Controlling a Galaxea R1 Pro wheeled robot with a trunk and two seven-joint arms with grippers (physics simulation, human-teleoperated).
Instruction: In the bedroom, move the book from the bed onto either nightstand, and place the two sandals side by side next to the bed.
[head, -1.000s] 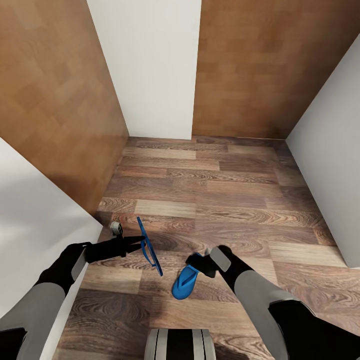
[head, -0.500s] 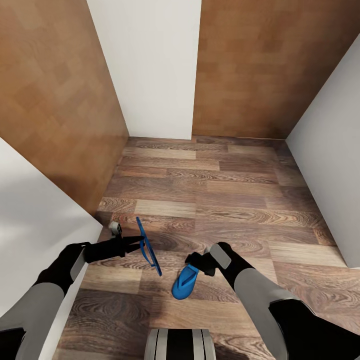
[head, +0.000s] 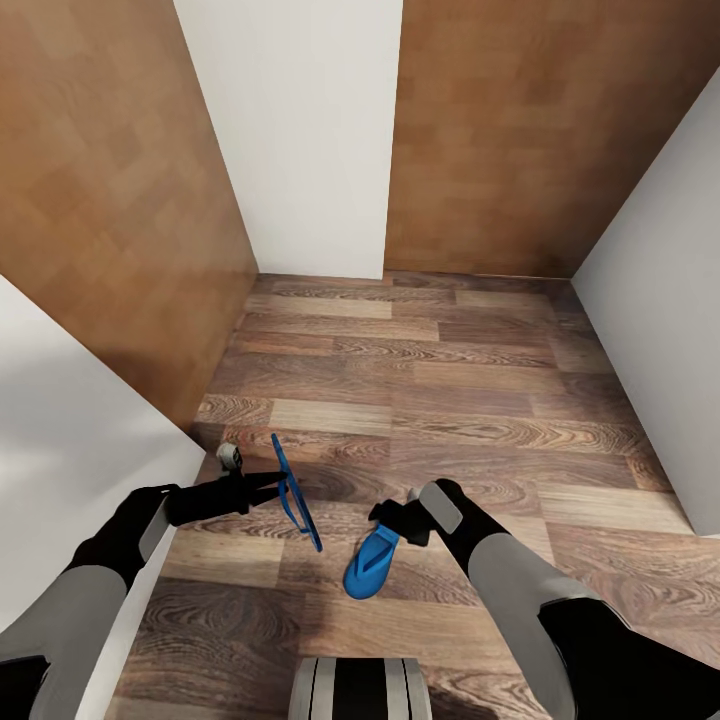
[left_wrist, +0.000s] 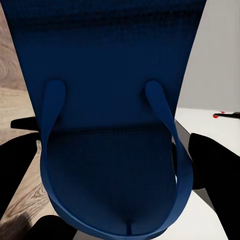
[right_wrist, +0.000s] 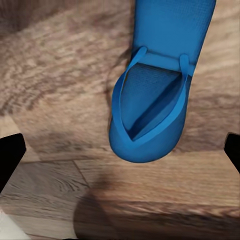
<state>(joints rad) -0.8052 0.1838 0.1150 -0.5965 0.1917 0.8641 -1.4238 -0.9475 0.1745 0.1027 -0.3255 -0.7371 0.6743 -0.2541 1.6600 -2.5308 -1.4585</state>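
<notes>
One blue sandal hangs edge-on above the floor, with my left gripper shut on it. In the left wrist view this sandal is close up, with a dark finger on either side of it. The other sandal lies flat on the wood floor, strap up. My right gripper hovers over its far end, open. In the right wrist view that sandal lies between the spread fingertips, untouched. The book and the nightstand are out of view.
A pale flat surface, possibly the bed's mattress, lies at my left under the left arm. Brown wood panels and white walls close in the far end. Plank floor stretches ahead. My base shows at the bottom.
My right gripper has shifted slightly up and left over the floor sandal. The left gripper and its sandal have barely moved.
</notes>
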